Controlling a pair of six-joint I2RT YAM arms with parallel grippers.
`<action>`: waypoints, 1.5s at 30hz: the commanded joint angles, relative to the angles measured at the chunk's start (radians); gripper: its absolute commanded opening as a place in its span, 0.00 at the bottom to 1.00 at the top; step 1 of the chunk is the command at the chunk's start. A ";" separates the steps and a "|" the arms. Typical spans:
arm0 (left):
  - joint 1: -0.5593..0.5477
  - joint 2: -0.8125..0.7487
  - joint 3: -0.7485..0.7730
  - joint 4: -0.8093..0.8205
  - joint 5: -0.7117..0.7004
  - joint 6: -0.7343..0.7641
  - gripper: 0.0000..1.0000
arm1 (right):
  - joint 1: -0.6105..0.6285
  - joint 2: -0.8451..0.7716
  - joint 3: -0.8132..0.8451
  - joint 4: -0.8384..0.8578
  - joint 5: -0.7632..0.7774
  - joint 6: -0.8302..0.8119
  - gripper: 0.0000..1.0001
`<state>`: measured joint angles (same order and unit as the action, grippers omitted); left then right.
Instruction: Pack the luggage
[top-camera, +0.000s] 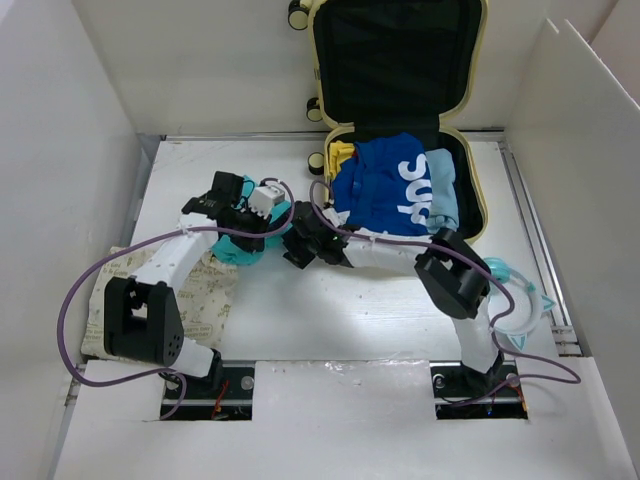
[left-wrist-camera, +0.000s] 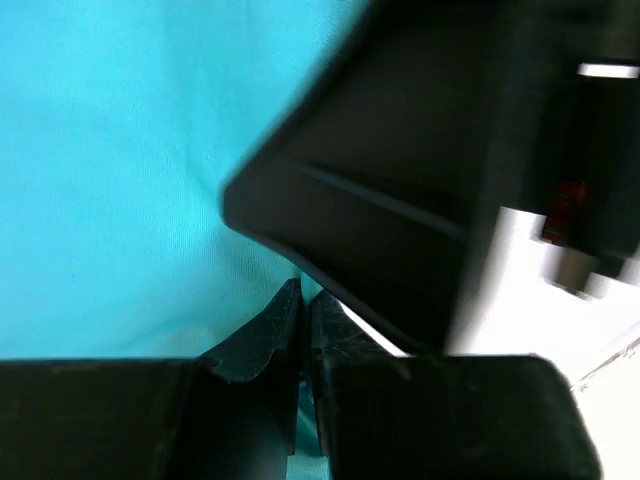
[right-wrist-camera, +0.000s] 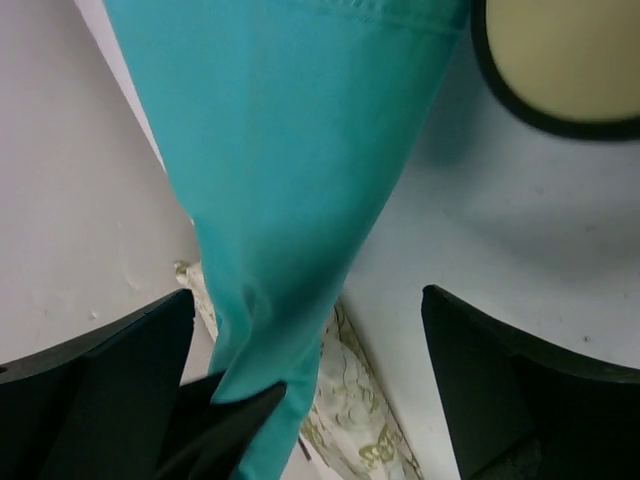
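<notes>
The luggage (top-camera: 470, 190) lies open at the back middle, its lid (top-camera: 395, 60) upright. A blue garment with white letters (top-camera: 390, 190), a yellow garment (top-camera: 340, 153) and a light blue one (top-camera: 445, 200) lie in it. My left gripper (top-camera: 255, 232) is shut on a teal garment (top-camera: 240, 252), to the left of the luggage. In the left wrist view the shut fingertips (left-wrist-camera: 280, 320) pinch the teal cloth (left-wrist-camera: 110, 170). My right gripper (top-camera: 298, 246) is open beside it. In the right wrist view the teal cloth (right-wrist-camera: 300, 150) hangs between its spread fingers (right-wrist-camera: 480, 350).
A patterned cream cloth (top-camera: 205, 295) lies under the left arm and shows in the right wrist view (right-wrist-camera: 350, 400). A cream luggage wheel (right-wrist-camera: 565, 55) is close by. A pale teal plastic item (top-camera: 515, 295) lies at the right. White walls enclose the table.
</notes>
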<state>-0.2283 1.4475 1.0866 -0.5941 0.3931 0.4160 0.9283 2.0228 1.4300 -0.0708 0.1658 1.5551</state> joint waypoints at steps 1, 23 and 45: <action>-0.005 -0.053 -0.005 -0.004 0.050 0.012 0.00 | 0.000 0.039 0.070 0.051 0.020 0.089 0.99; -0.005 -0.006 0.099 -0.105 0.084 0.144 0.10 | -0.019 0.215 0.196 -0.003 -0.038 0.056 0.06; 0.179 -0.036 0.452 -0.115 0.265 0.038 0.83 | -0.019 0.149 0.472 -0.049 -0.167 -0.738 0.00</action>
<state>-0.0734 1.4441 1.5116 -0.7567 0.6159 0.5186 0.8978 2.2150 1.8118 -0.1360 0.0708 1.0080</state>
